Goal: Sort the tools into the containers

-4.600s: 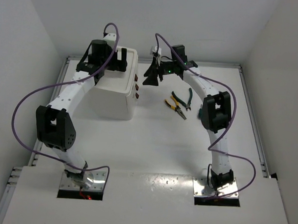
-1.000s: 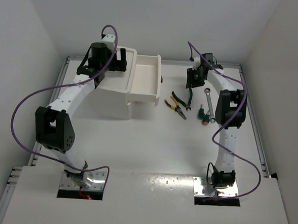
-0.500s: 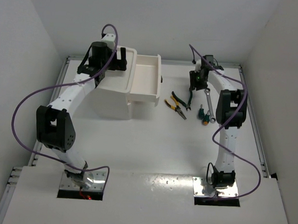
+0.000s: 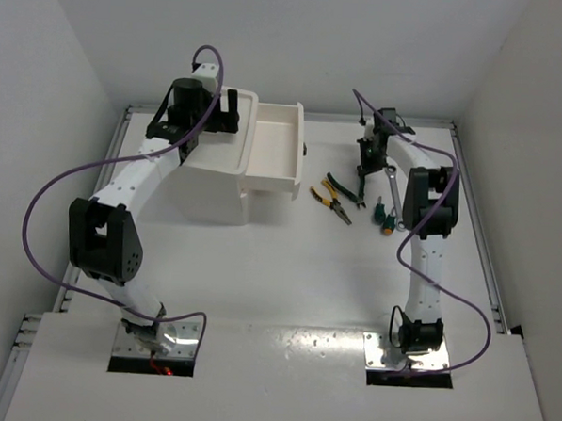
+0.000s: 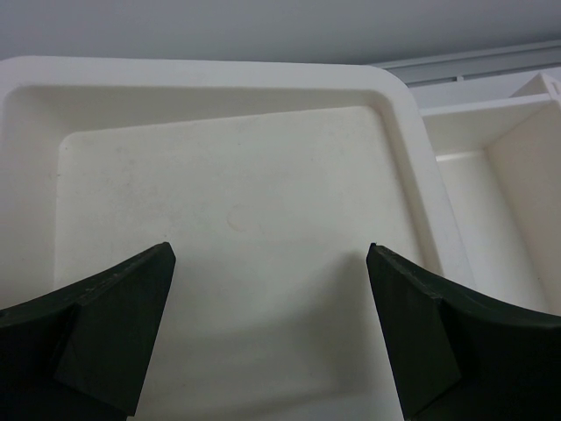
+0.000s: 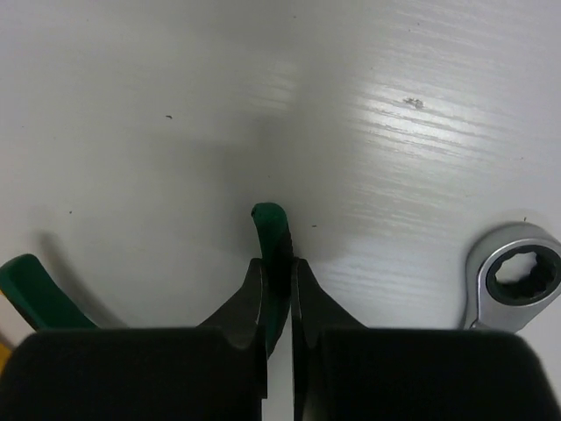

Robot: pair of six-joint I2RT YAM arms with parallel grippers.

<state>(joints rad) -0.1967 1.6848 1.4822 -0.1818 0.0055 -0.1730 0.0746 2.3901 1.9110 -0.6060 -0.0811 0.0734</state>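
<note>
The left gripper (image 5: pixel 272 263) hangs with its jaws spread wide over the drawer unit's top tray (image 5: pixel 219 175), holding nothing. Right of the open drawer (image 4: pixel 277 149), the right gripper (image 6: pixel 279 263) is pinched tight on one handle of the green-handled pliers (image 6: pixel 270 224). These lie on the table (image 4: pixel 278 267) towards its far edge, between the yellow-handled pliers (image 4: pixel 331 198) and a wrench (image 6: pixel 515 276). Their long axis runs far to near, with the handles at the far end.

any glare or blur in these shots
Right wrist view: glare streak on the table near the wrench, soft shadow around the green-handled pliers. Left wrist view: fingers dark and soft, top tray unevenly lit. Top view: sheen along the near table edge.
</note>
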